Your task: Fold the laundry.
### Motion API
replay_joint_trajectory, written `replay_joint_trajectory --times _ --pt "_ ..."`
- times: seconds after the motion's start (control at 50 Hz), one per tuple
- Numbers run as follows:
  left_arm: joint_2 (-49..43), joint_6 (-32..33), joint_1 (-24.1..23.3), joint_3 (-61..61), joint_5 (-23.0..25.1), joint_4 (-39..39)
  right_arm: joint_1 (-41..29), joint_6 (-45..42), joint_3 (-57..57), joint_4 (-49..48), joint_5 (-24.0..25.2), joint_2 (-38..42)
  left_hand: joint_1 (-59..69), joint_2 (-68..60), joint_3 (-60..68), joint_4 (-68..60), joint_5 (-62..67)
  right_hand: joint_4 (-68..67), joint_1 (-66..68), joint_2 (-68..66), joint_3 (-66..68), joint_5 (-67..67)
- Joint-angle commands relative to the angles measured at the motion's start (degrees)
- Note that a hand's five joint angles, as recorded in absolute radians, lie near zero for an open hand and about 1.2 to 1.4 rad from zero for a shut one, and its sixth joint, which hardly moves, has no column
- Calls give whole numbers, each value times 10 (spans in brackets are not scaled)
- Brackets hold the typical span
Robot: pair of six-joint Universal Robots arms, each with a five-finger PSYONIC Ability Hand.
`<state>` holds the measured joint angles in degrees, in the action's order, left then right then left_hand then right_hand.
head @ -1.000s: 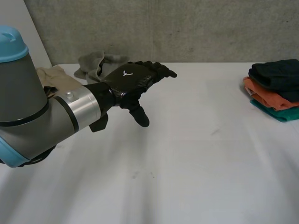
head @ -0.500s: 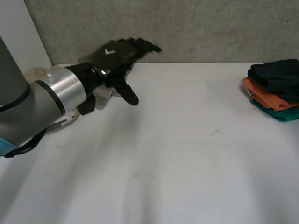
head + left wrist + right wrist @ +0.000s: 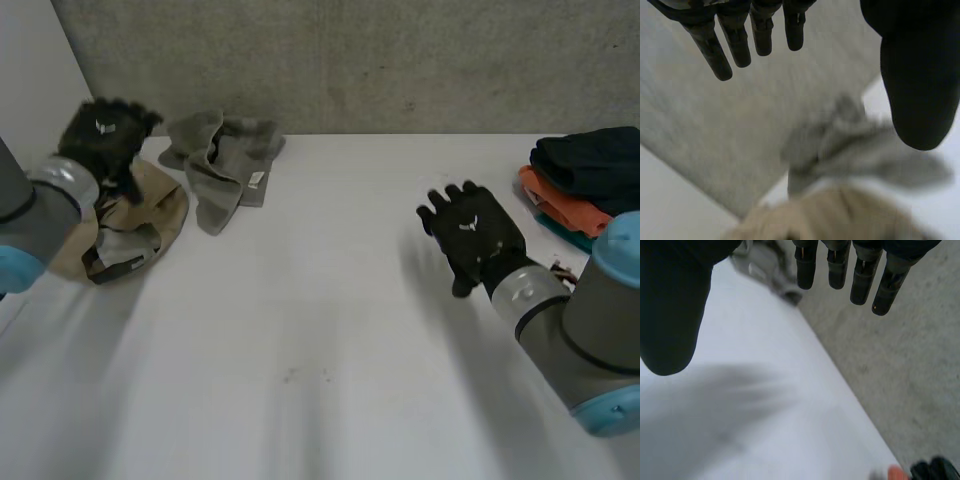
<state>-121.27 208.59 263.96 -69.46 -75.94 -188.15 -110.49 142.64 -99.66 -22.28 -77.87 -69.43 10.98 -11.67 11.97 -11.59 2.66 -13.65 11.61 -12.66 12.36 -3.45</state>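
At the right edge of the table (image 3: 320, 350): folded stack (image 3: 588, 190) (dark, orange, teal), so part is done; beige cloth (image 3: 150, 205) and grey cloth (image 3: 222, 165) lie crumpled far left, unfolded. Left hand (image 3: 103, 138) hovers over the beige cloth, right hand (image 3: 472, 238) near the stack, both empty with fingers straight. Mid-table is bare, ample room to spread; beige cloth sits close to the left edge.
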Motion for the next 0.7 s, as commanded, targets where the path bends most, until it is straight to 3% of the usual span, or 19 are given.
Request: replay_joint_trajectory --times 0.02,0.18,0.3,0.38,0.4,0.42,0.5,0.58,0.7 --pt "-129 71 43 59 47 -1 2 -8 -29 -15 -15 1 2 4 -7 4 -14 36 -16 27 -24 34" --pt "-192 72 56 85 61 -2 4 -8 -57 -55 -15 4 24 -17 14 -18 7 36 -16 27 -24 34" --pt "-243 74 55 127 61 -6 5 -8 -60 -59 -15 5 204 -197 194 -198 187 36 -16 27 -24 34" --pt "-268 72 54 153 61 -34 5 -8 -62 -59 -20 5 436 -429 426 -430 419 36 -16 27 -24 34" --pt "-271 71 53 155 59 -56 5 -8 -62 -59 -20 5 611 -604 601 -605 594 36 -16 27 -24 34" --pt "-271 69 52 153 55 -69 5 -8 -64 -59 -21 5 689 -683 680 -683 673 36 -16 27 -24 34" --pt "-245 65 32 118 26 -123 11 -8 -70 -59 -21 6 690 -683 680 -684 673 36 -16 27 -24 34" --pt "-163 49 -1 43 -8 -186 17 -8 -70 -59 -22 2 690 -683 680 -684 673 36 -16 27 -24 34" --pt "-41 -82 -86 -67 -20 -213 19 -8 -63 -60 -31 -3 690 -683 680 -684 673 36 -16 27 -24 34"
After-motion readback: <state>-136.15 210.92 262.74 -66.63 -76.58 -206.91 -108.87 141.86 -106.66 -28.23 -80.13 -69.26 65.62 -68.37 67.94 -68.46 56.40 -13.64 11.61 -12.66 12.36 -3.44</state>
